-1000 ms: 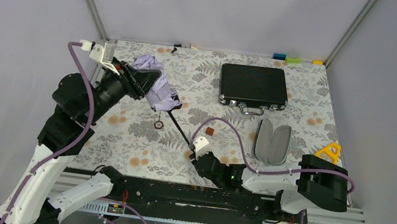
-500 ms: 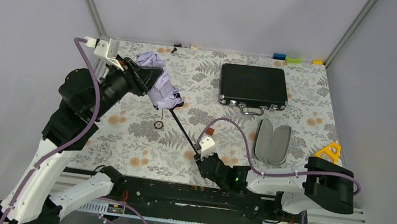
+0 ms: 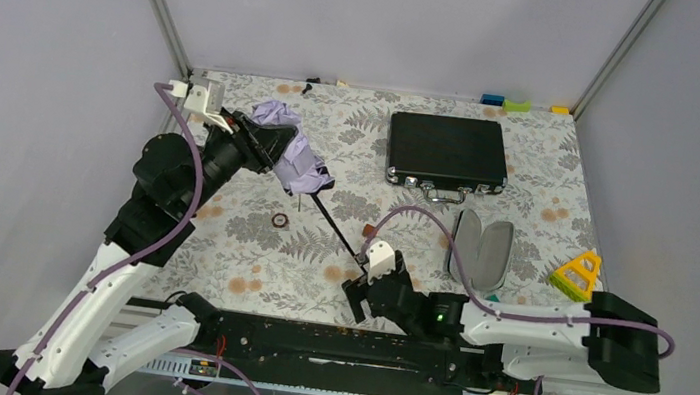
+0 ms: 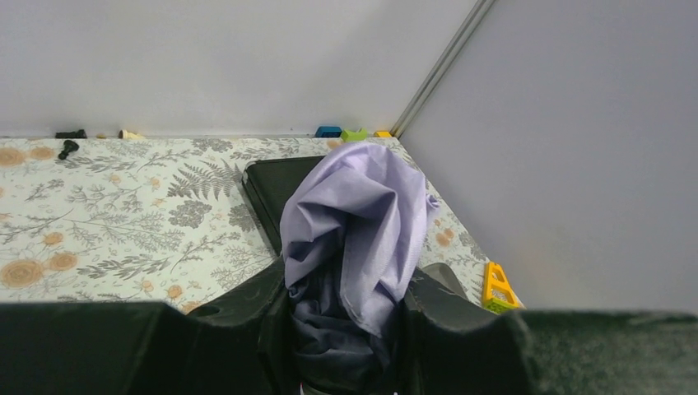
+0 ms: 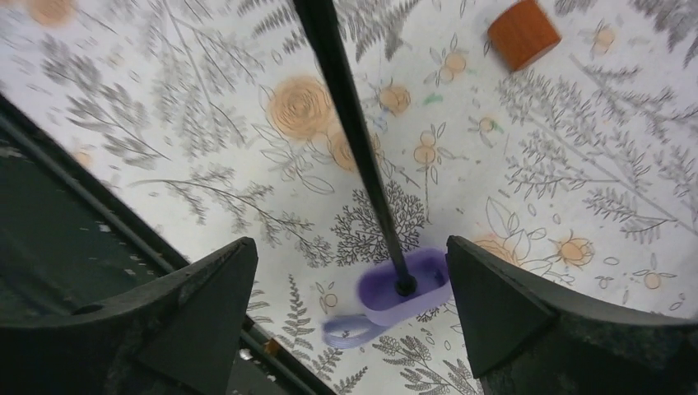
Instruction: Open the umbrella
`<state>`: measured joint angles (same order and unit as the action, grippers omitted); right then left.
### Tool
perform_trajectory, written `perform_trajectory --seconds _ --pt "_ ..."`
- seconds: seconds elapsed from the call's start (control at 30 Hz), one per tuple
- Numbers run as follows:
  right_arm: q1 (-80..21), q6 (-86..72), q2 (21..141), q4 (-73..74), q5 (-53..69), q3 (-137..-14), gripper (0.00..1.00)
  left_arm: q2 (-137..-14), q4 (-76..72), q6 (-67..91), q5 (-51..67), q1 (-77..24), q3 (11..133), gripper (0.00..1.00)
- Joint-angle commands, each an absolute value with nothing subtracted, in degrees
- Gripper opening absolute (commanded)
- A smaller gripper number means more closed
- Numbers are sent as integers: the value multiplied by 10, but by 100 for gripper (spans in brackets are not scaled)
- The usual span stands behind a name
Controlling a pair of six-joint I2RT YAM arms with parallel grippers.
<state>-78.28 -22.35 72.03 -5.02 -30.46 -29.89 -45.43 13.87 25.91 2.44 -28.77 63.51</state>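
The umbrella's crumpled lavender canopy (image 3: 298, 161) hangs at the back left of the table, and my left gripper (image 3: 272, 143) is shut on it. In the left wrist view the fabric (image 4: 362, 214) fills the space between the left gripper's (image 4: 346, 288) fingers. A thin black shaft (image 3: 337, 226) slants down to my right gripper (image 3: 360, 284) near the front edge. In the right wrist view the right gripper (image 5: 350, 284) stands open. The lavender handle knob (image 5: 407, 288) with its strap hangs above the cloth between the fingers, close to the right one.
A closed black briefcase (image 3: 447, 152) lies at the back centre, with an open grey-lined clamshell case (image 3: 481, 249) in front of it. A yellow triangular toy (image 3: 576, 273) sits at the right. A small brown block (image 3: 371, 230) and a ring (image 3: 280, 220) lie beside the shaft.
My right gripper has opened and let go of the handle knob. The left arm has carried the canopy to the right, and the right arm has shifted right too.
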Motion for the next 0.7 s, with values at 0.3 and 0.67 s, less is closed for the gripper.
perform_trajectory --seconds 0.3,0.67 --pt "-784 -95 447 -105 -319 -326 97 -421 -18 249 120 -283 552 0" --pt "-695 -51 544 -110 -109 -469 83 -439 -88 279 250 -279 539 0"
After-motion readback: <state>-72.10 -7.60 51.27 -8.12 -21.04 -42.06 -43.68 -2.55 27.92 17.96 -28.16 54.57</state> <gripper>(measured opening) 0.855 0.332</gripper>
